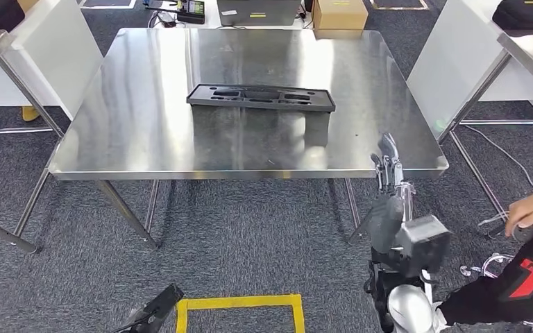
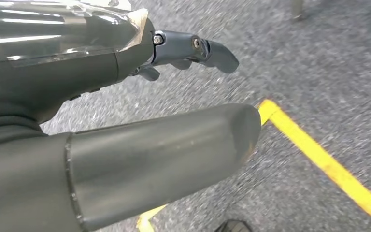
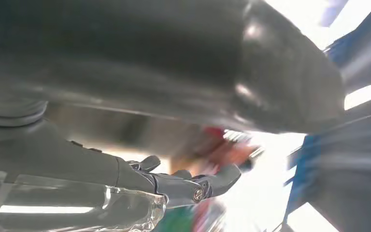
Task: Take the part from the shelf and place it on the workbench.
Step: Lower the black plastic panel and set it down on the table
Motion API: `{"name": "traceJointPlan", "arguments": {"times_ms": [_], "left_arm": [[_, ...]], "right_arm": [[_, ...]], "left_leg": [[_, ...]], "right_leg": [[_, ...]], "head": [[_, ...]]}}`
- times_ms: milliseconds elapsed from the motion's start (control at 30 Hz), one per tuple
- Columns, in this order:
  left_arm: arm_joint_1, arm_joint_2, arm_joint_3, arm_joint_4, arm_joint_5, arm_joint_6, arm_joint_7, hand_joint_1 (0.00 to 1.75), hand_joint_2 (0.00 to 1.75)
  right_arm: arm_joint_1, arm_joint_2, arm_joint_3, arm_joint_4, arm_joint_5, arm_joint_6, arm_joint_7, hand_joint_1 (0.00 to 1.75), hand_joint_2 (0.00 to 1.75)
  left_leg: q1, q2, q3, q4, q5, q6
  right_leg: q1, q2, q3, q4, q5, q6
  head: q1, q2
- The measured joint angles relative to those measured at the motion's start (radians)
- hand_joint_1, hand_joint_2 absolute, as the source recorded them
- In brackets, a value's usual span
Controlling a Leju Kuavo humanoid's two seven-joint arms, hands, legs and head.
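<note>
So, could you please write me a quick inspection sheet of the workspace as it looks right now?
Surface: steel workbench, shiny, with reflections.
Job's things: black moulded part lying flat on the workbench, near its middle.
Clutter: nothing seen on the workbench besides the part.
Hands: right hand raised at the workbench's near right edge, holding nothing; left hand hangs over the carpet, fingers apart and holding nothing.
Cables: a cable on the floor to the right.
Surroundings: grey carpet, yellow floor tape, cardboard box beyond the workbench, a person's hand at the right edge.
</note>
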Motion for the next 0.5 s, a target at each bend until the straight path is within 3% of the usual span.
{"name": "traceJointPlan", "arguments": {"times_ms": [33, 67, 100, 167, 233, 267, 300, 367, 400, 433, 500], "left_arm": [[0.007, 0.001, 0.0, 0.0, 0.004, 0.005, 0.002, 0.0, 0.0], [0.014, 0.003, 0.0, 0.0, 0.008, 0.009, 0.003, 0.0, 0.0], [0.021, 0.004, 0.0, 0.0, 0.01, 0.012, 0.005, 0.0, 0.0], [0.03, 0.006, 0.0, -0.001, 0.014, 0.013, 0.009, 0.0, 0.0], [0.032, 0.006, 0.001, -0.003, 0.014, 0.01, 0.011, 0.0, 0.0], [0.032, 0.006, 0.001, -0.004, 0.014, 0.007, 0.012, 0.0, 0.0], [0.032, 0.006, 0.001, -0.006, 0.014, 0.004, 0.013, 0.0, 0.0], [0.034, 0.008, 0.001, -0.007, 0.013, -0.001, 0.016, 0.0, 0.0], [0.034, 0.009, 0.001, -0.007, 0.011, -0.003, 0.018, 0.0, 0.0], [0.035, 0.01, 0.001, -0.007, 0.008, -0.005, 0.02, 0.0, 0.0], [0.033, 0.011, 0.001, -0.007, 0.001, -0.009, 0.024, 0.0, 0.0]], "right_arm": [[-0.004, -0.006, -0.027, 0.062, 0.07, -0.058, 0.024, 0.0, 0.0], [-0.012, -0.011, -0.058, 0.135, 0.13, -0.106, 0.043, 0.0, 0.0], [-0.023, -0.017, -0.091, 0.22, 0.176, -0.142, 0.057, 0.0, 0.0], [-0.059, -0.032, -0.158, 0.417, 0.232, -0.176, 0.075, 0.0, 0.0], [-0.101, -0.051, -0.216, 0.619, 0.264, -0.187, 0.097, 0.0, 0.0], [-0.117, -0.059, -0.239, 0.711, 0.272, -0.186, 0.112, 0.0, 0.0], [-0.129, -0.064, -0.259, 0.792, 0.278, -0.18, 0.131, 0.0, 0.0], [-0.137, -0.068, -0.288, 0.928, 0.286, -0.164, 0.18, 0.0, 0.0], [-0.139, -0.068, -0.298, 0.983, 0.29, -0.152, 0.21, 0.0, 0.0], [-0.139, -0.068, -0.306, 1.031, 0.293, -0.14, 0.242, 0.0, 0.0], [-0.137, -0.066, -0.317, 1.11, 0.301, -0.112, 0.305, 0.0, 0.0]], "left_leg": [[-0.003, 0.0, -0.017, 0.001, 0.013, 0.003], [-0.005, 0.0, -0.034, 0.002, 0.025, 0.005], [-0.008, 0.0, -0.049, 0.003, 0.036, 0.005], [-0.012, -0.001, -0.074, 0.004, 0.057, 0.004], [-0.017, -0.002, -0.091, 0.005, 0.078, -0.001], [-0.018, -0.003, -0.096, 0.003, 0.089, -0.005], [-0.019, -0.004, -0.099, 0.001, 0.1, -0.01], [-0.018, -0.005, -0.106, 0.0, 0.109, -0.02], [-0.017, -0.006, -0.114, 0.013, 0.089, -0.027], [-0.014, -0.006, -0.125, 0.046, 0.049, -0.035], [-0.005, -0.004, -0.156, 0.167, -0.059, -0.05]], "right_leg": [[0.001, 0.0, -0.012, 0.063, -0.029, 0.0], [0.003, 0.0, -0.012, 0.105, -0.038, 0.006], [0.005, 0.001, 0.005, 0.113, -0.028, 0.015], [0.009, 0.0, 0.088, 0.024, 0.014, 0.027], [0.019, 0.0, 0.191, -0.128, 0.018, 0.014], [0.023, 0.0, 0.22, -0.18, 0.012, 0.005], [0.028, 0.0, 0.231, -0.207, 0.006, -0.003], [0.021, -0.001, 0.219, -0.213, 0.019, -0.015], [0.016, -0.002, 0.213, -0.213, 0.029, -0.024], [0.009, -0.003, 0.205, -0.214, 0.04, -0.034], [0.006, -0.004, 0.185, -0.213, 0.061, -0.045]], "head": [[0.0, 0.0], [0.0, 0.0], [0.0, 0.0], [0.0, 0.0], [-0.001, 0.0], [0.0, 0.0], [0.0, 0.0], [0.001, 0.0], [0.0, 0.0], [-0.001, 0.0], [-0.003, 0.0]]}}
